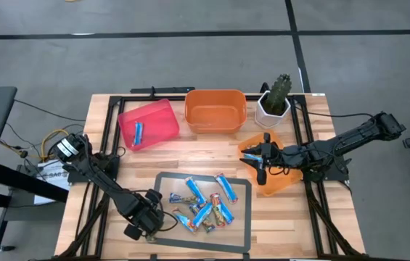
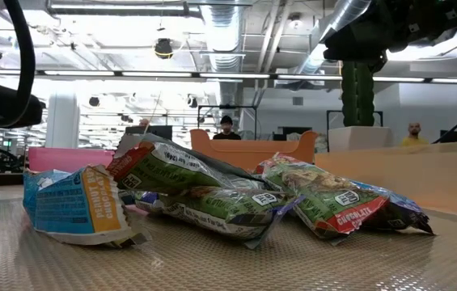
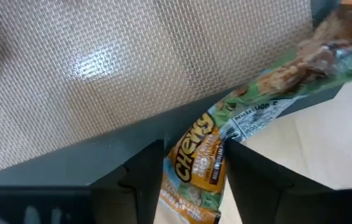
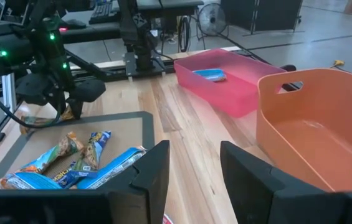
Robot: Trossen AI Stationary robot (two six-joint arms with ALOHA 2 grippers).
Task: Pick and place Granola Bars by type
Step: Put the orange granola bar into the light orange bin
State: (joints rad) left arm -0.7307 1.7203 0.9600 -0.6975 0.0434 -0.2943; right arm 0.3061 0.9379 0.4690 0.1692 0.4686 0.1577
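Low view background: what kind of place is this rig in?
Likely an open-plan lab or workshop: exposed ceiling ducts, people standing behind the table, cables and a floor fan on the bare floor.

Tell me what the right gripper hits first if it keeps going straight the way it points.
Judging from its wrist view, the right gripper points over bare wooden table between the grey mat and the orange bin. The pink bin lies slightly aside; depth unclear.

The wooden table (image 1: 205, 148) carries a grey mesh mat (image 1: 239, 217) near its front edge, with a heap of Granola Bars (image 1: 206, 206) on it. Toward the back stand a red bin (image 1: 154, 119), an orange bin (image 1: 215, 109) and a potted cactus (image 1: 276, 98); a second orange bin (image 1: 281, 181) lies tilted at the right.
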